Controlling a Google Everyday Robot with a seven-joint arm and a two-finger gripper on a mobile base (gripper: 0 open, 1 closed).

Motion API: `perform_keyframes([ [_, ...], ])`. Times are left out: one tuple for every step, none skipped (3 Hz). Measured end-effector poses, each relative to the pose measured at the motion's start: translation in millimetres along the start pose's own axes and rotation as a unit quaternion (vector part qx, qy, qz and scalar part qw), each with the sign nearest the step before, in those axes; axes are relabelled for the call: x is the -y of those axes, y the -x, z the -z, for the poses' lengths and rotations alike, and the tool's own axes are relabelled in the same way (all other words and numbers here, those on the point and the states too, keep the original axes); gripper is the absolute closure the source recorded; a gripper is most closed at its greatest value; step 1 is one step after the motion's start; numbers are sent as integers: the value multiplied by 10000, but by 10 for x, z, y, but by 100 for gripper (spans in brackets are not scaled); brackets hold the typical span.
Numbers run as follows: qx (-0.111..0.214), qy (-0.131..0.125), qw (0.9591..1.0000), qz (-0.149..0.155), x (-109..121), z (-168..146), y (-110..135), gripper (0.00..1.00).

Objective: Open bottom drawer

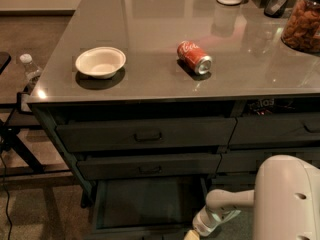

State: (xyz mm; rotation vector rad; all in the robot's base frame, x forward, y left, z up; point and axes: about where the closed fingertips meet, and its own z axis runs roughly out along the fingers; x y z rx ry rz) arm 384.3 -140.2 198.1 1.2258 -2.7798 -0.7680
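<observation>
Bottom drawer point(145, 204) is lowest on the left side of the cabinet, pulled out twd camera, so its shallow flat tray shows under the middle drawer point(150, 167). The top drawer point(145, 134) above that is shut. Gripper point(192, 234) sits low at the frame's bottom edge, just beside the open drawer's front right corner, w/ the white arm point(227, 201) running back to the robot's body point(287, 199). Can't tell if the jaws are apart or together, as they're cut off by the edge. On the tabletop point(150, 14): white bowl point(100, 61) at left, red soda can point(194, 57) lying on its side near center, snack jar point(302, 24) far right. Water bottle point(31, 69) stands off the left edge.
</observation>
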Motion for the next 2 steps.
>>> perform_keyframes([
  [-33, 83, 9999, -127, -87, 44, -164, 0],
  [51, 38, 9995, -311, -179, 151, -342, 0],
])
